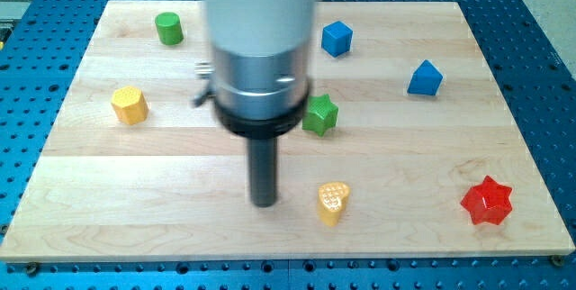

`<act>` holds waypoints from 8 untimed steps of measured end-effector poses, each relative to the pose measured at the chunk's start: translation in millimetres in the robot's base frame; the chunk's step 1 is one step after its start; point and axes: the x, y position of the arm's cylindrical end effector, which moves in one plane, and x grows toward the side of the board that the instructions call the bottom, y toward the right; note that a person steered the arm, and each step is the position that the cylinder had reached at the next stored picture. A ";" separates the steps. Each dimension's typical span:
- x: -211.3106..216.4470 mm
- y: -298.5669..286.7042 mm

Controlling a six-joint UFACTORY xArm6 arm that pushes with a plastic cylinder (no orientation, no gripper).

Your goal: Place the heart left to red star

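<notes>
Yellow heart (332,202) lies near the table's (135,227) bottom edge, my tip (264,203) just to its left and the red star (486,202) well right; no claw exists, and an off-centre push could spin it off course.

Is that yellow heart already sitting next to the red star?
No. The yellow heart lies well apart, toward the view's left of the red star.
</notes>
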 end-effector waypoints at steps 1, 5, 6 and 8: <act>12.7 68.4; 43.2 165.8; 36.2 166.5; 36.0 191.8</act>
